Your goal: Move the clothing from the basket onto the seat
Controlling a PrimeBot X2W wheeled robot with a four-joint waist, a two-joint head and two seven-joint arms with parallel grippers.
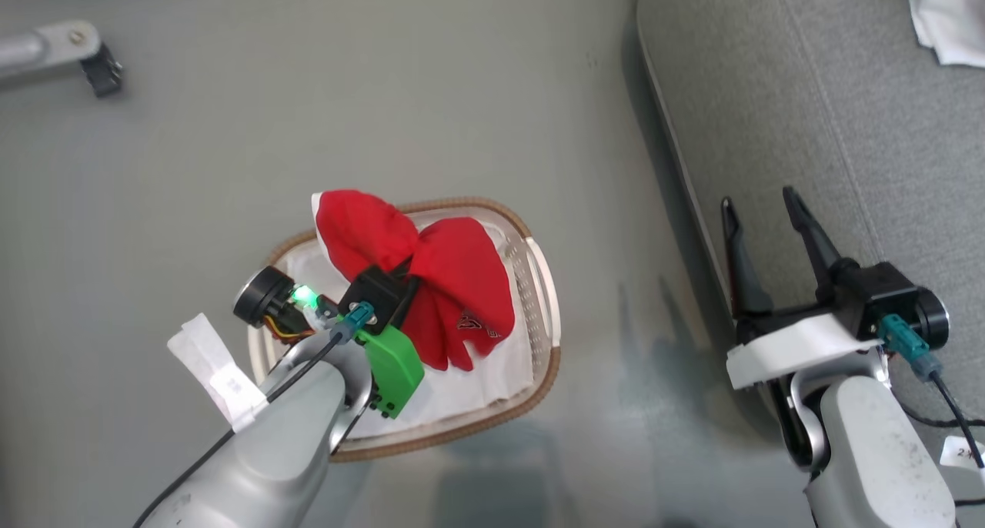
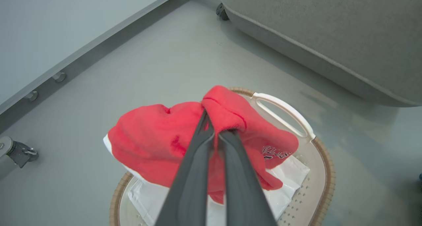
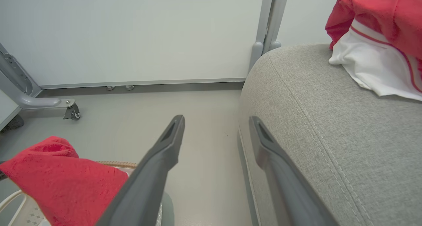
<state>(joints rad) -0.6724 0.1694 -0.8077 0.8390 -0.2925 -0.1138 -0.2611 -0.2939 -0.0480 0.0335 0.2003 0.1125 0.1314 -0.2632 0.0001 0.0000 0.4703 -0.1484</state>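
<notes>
Smooth grey-green floor (image 1: 385,89), pale plain wall (image 3: 132,31), dark skirting strip (image 3: 148,87), grey metal leg (image 3: 39,102) on a castor (image 3: 73,112)

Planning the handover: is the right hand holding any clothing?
No, the right hand stands open with nothing in it, beside the seat.

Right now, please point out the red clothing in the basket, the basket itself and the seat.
clothing (image 2: 148,143), left wrist view, left bulge of the red fabric.
basket (image 2: 330,181), left wrist view, brown woven rim on the right.
seat (image 1: 808,112), head view, bare grey upholstery.
</notes>
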